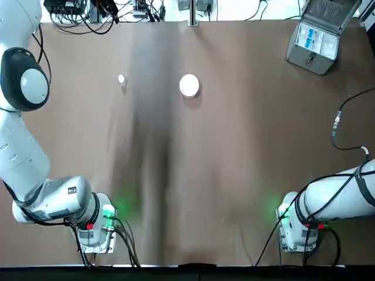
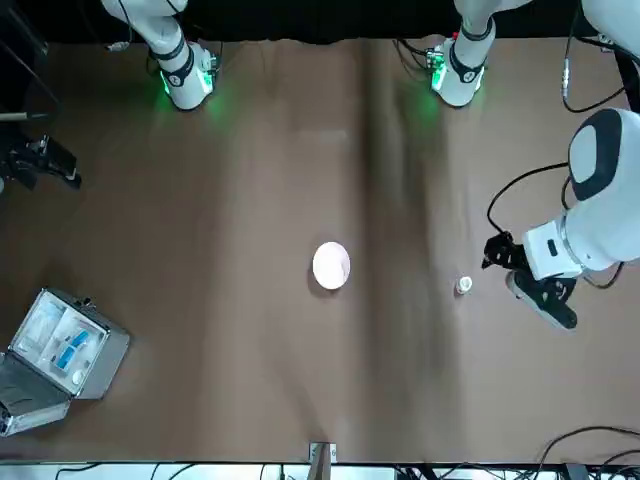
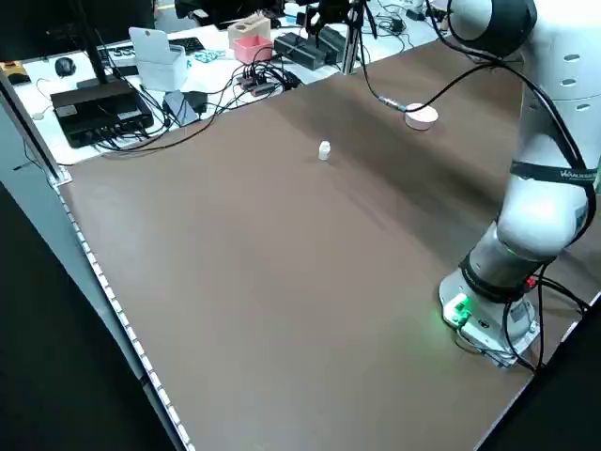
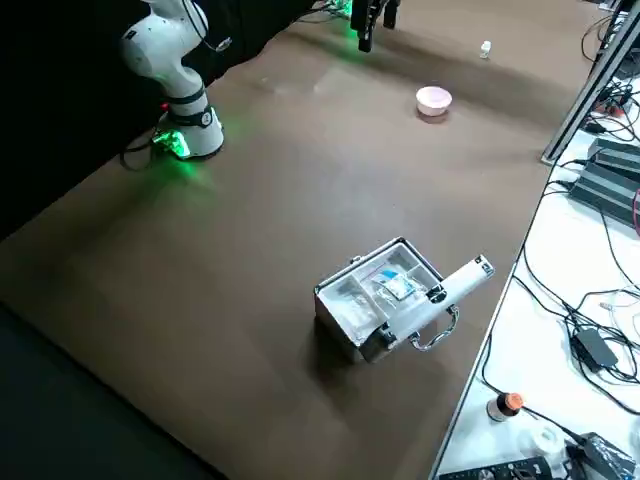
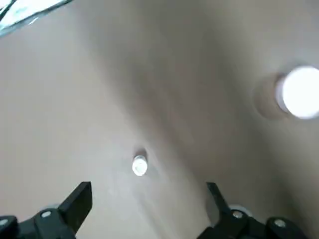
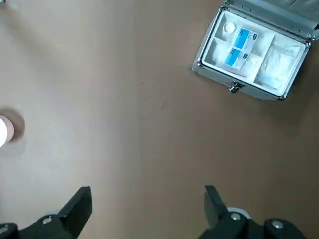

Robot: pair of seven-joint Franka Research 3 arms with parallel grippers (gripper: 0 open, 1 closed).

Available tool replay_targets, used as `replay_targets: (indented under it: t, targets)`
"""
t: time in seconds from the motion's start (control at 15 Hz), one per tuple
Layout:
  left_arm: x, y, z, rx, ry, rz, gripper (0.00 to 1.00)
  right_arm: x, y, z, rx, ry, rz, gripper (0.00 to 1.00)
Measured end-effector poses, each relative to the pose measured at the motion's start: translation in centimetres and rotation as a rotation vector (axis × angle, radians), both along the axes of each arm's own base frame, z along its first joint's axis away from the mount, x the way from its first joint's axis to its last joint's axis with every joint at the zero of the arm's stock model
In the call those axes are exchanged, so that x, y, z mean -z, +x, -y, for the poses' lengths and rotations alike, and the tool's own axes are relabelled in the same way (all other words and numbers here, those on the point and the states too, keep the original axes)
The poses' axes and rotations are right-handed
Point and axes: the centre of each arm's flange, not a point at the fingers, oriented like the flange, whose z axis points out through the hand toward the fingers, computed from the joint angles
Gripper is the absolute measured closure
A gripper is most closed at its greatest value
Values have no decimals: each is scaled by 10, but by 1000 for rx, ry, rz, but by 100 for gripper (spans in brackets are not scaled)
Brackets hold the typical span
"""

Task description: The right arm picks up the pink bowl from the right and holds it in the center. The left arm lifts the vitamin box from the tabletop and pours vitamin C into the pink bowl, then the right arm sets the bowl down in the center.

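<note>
The pink bowl [image 1: 189, 85] sits mid-worktop toward the far edge, its contents unclear; the vitamin box [image 1: 122, 79] stands left of it. A grey case [image 1: 314, 38] lies open far right. Left fingers [image 5: 77, 201] and right fingers [image 6: 77, 204] are spread apart, empty.

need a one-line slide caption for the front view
Pink bowl sits mid-table, vitamin box nearby beside the left arm's tool; open grey case at the table corner.

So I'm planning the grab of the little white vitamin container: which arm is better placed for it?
Left. The left gripper hangs open above the tabletop with the vitamin box just ahead of its fingers. The right gripper is over the grey case's side, far from it.
</note>
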Motion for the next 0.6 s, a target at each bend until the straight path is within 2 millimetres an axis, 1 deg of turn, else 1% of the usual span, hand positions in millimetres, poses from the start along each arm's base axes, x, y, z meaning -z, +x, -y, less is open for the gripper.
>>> replay_targets:
  t: [0.13, 0.27, 0.4, 0.47, 0.6]
  targets:
    - [0, -1, 8, -125, 25, -10, 0, -3, -4, 4, 7, 0, -10, 1]
    - [-2, -3, 14, -195, 33, -13, 0, -6, -12, 8, 13, 1, -32, 1]
    - [-9, -4, 13, -254, 55, -2, 0, -10, -16, 8, 11, 1, -32, 1]
    - [-19, -6, 10, -309, 70, 17, 0, -9, -16, 6, 7, 1, -31, 1]
    - [-34, -10, 8, -345, 69, 37, 0, -8, -16, 9, 7, 2, -28, 1]
